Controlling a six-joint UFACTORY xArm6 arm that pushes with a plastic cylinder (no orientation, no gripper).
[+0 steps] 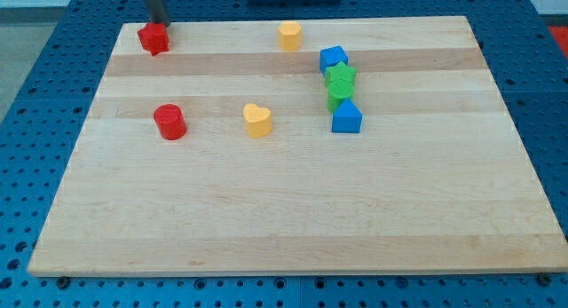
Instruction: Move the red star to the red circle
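Red star (pixel 153 38): far left corner of the wooden board (pixel 293 219).
My tip (pixel 161 24): bare rod holding nothing, touching the star's far right edge.
Red circle (pixel 169 122): left side, well nearer than the star.
Yellow heart (pixel 257 120): right of the circle.
Yellow block (pixel 289 35): far edge.
Right-centre column, far to near: blue cube (pixel 333 59), green star (pixel 340 76), green block (pixel 338 95), blue block (pixel 347 118).

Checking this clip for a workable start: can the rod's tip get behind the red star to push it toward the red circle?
Probably yes. My tip is already at the red star, at its upper right edge by the view's top. The red circle lies straight toward the view's bottom, with bare board between them and the yellow heart off to the side.
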